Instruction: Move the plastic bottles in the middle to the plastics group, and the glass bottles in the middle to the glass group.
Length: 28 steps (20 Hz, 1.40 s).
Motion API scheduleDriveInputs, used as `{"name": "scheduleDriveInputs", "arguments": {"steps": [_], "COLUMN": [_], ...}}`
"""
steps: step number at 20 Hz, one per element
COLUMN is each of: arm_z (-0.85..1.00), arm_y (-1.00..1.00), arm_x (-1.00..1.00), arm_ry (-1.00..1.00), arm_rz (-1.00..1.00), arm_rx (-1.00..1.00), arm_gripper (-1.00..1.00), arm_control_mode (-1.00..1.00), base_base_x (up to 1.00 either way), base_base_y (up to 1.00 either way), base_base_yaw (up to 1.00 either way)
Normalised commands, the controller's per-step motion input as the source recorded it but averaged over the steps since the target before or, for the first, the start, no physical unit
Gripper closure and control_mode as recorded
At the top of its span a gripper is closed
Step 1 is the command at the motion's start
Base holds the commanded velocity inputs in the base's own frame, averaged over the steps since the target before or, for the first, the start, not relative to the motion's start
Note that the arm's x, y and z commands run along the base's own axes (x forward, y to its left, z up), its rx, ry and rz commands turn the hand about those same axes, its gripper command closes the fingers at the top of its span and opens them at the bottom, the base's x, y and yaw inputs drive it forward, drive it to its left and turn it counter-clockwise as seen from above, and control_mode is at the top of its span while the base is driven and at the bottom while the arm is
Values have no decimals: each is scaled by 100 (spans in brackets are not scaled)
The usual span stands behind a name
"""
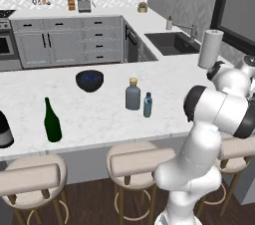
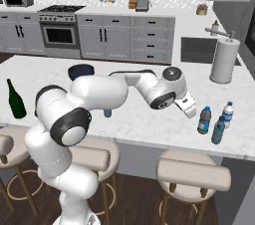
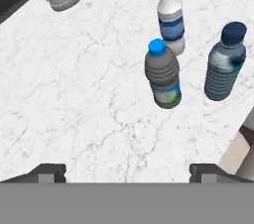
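Note:
In the middle of the counter a squat grey glass bottle [image 1: 132, 94] with a tan cap stands beside a small blue-capped plastic bottle [image 1: 148, 105]. The plastics group stands at the counter's right end: three small water bottles [image 2: 204, 120] [image 2: 227, 114] [image 2: 218, 130], which the hand view shows upright [image 3: 162, 73] [image 3: 171, 19] [image 3: 225, 62]. My gripper [image 2: 191, 112] [image 3: 128, 173] hovers just left of them, open, with nothing between its fingers. The glass group is at the left: a green wine bottle [image 1: 52, 121] and a fat dark bottle [image 1: 4, 129].
A dark bowl [image 1: 89, 80] sits behind the middle bottles. A paper towel roll [image 2: 224, 59] stands at the back right, near the sink [image 1: 172, 43]. Stools [image 1: 134, 162] line the counter's front edge [image 2: 199, 149], close to the plastics group.

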Motion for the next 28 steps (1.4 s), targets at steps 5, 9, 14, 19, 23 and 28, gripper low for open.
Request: {"name": "scheduleDriveInputs", "arguments": {"steps": [5,9,14,19,23,28], "arm_z": [28,26,11,-1,-13,-29], "arm_y": [76,77,87,98,100,93], "arm_x": [-16,-2,7,12,10,0], "arm_ry": [19,23,19,13,-1,-20], "arm_rz": [78,66,42,22,10,3], "arm_rx": [-7,-5,-11,-17,-13,-12], "arm_gripper": [-100,-100,-100,-100,-100,-100], "arm_control_mode": [-100,-100,-100,-100,-100,-100], "base_base_x": [0,0,0,0,0,0], "base_base_y": [0,0,0,0,0,0], "base_base_yaw": [0,0,0,0,0,0]}}
